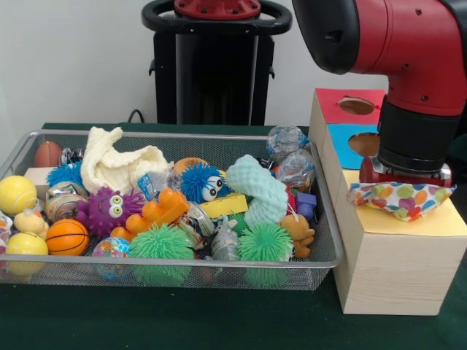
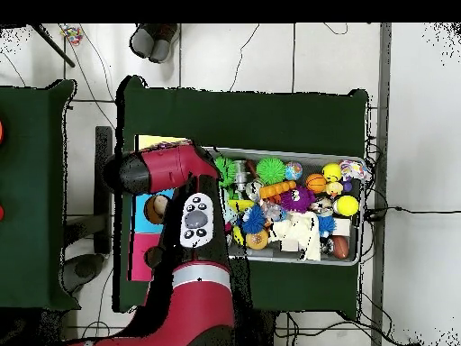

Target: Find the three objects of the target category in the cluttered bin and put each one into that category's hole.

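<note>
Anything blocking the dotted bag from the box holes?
Nothing visible does. The dotted bag lies on the yellow panel under the arm; the red hole and blue hole beyond it are uncovered. No yellow hole shows.

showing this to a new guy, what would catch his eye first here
Likely the big red arm, coming down over the wooden box right of the bin in the front view. Under it a confetti-patterned bag lies on the box's yellow panel; the claw itself is hidden. Next, the wire bin crammed with bright toys: a purple googly-eyed monster, green spiky balls in front, a cream cloth behind.
</note>
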`<action>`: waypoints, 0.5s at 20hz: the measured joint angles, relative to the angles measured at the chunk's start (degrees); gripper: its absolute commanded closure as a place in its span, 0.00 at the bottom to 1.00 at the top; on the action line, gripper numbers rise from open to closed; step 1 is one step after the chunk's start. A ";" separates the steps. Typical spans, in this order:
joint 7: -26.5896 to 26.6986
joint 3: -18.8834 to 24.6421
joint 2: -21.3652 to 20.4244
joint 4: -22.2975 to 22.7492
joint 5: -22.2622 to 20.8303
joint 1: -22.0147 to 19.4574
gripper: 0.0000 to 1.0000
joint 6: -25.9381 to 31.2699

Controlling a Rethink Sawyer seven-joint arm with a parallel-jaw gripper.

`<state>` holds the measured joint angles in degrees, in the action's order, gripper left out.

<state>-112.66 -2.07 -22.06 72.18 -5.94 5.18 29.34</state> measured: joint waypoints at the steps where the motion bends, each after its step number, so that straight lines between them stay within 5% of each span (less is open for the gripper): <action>1: 0.00 0.00 -0.15 0.23 0.00 0.01 0.00 -0.07; 10: 0.00 -0.02 -4.41 4.18 0.11 0.55 0.00 0.34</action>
<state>-112.66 -2.09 -26.47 76.37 -5.83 5.74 29.69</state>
